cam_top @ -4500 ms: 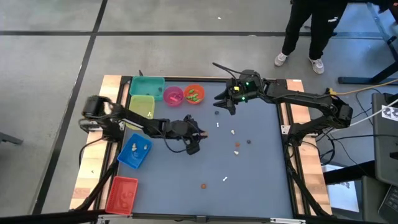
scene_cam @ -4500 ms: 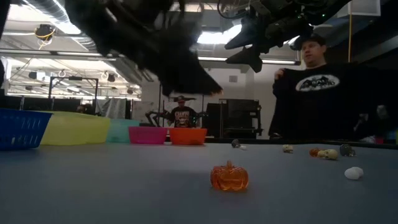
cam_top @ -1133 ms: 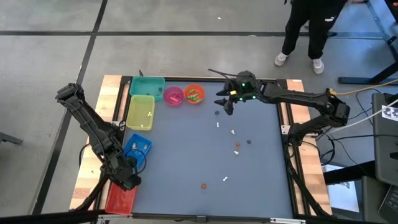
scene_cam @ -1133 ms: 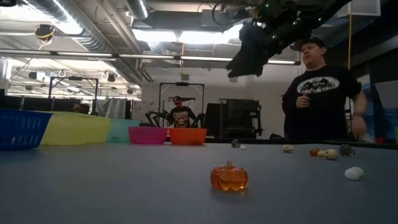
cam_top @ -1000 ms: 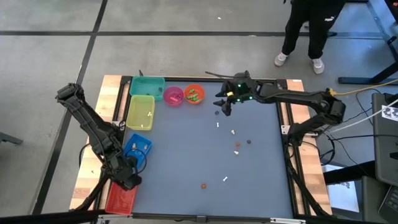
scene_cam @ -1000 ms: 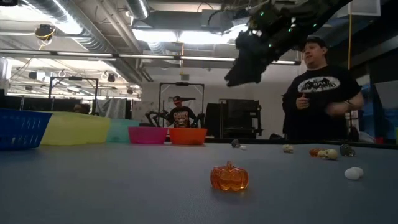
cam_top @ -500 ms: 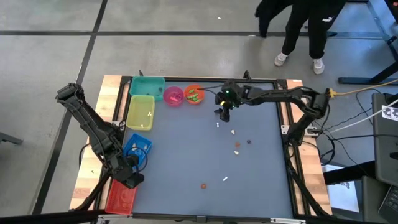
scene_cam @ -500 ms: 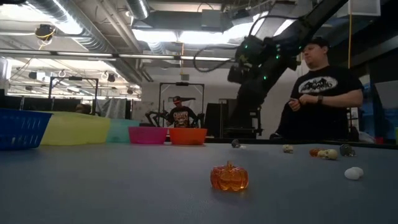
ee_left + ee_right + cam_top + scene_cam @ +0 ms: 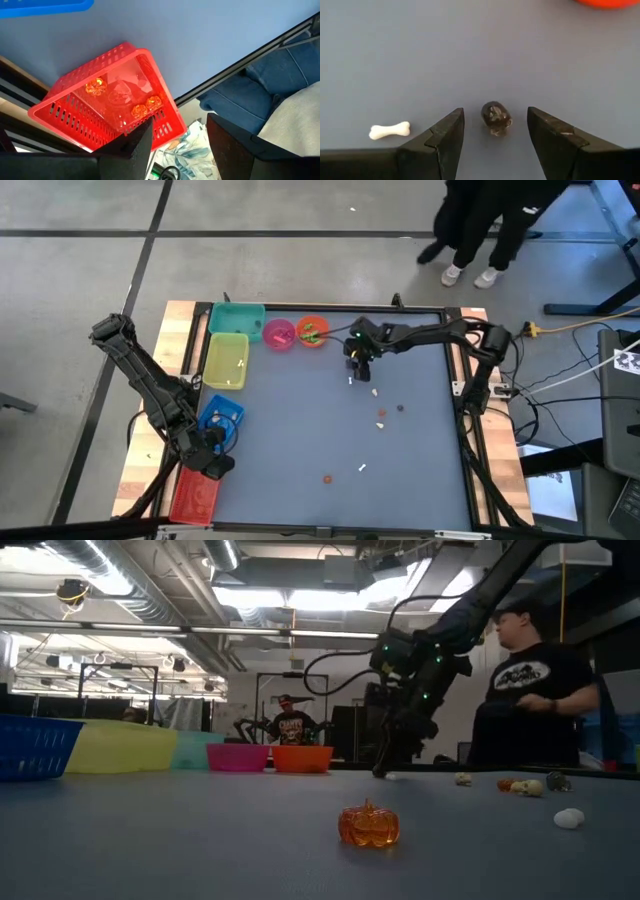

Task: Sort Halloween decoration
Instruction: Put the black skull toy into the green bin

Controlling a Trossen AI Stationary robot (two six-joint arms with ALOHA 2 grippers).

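Note:
A dark purple trinket (image 9: 496,118) lies on the grey table between the open fingers of my right gripper (image 9: 495,137), which stand on either side of it without touching. That gripper (image 9: 357,363) is low at the far middle, near the orange bowl (image 9: 312,331). A white bone (image 9: 389,131) lies beside it. More Halloween decoration pieces lie loose: an orange pumpkin (image 9: 368,824), a white piece (image 9: 362,468), a dark one (image 9: 400,407). My left gripper (image 9: 180,145) hangs open above the red basket (image 9: 115,100), which holds orange pumpkins (image 9: 152,102).
Along the left edge stand a teal bin (image 9: 236,318), a yellow-green bin (image 9: 226,360), a blue basket (image 9: 216,420) and the red basket (image 9: 195,492). A pink bowl (image 9: 278,333) sits beside the orange one. A person (image 9: 480,230) stands beyond the far edge.
My right gripper has come down from well above the table to just over its surface, rolling as it sank, and now straddles the dark purple trinket. Its fingers stay open. The person beyond the far edge has shifted.

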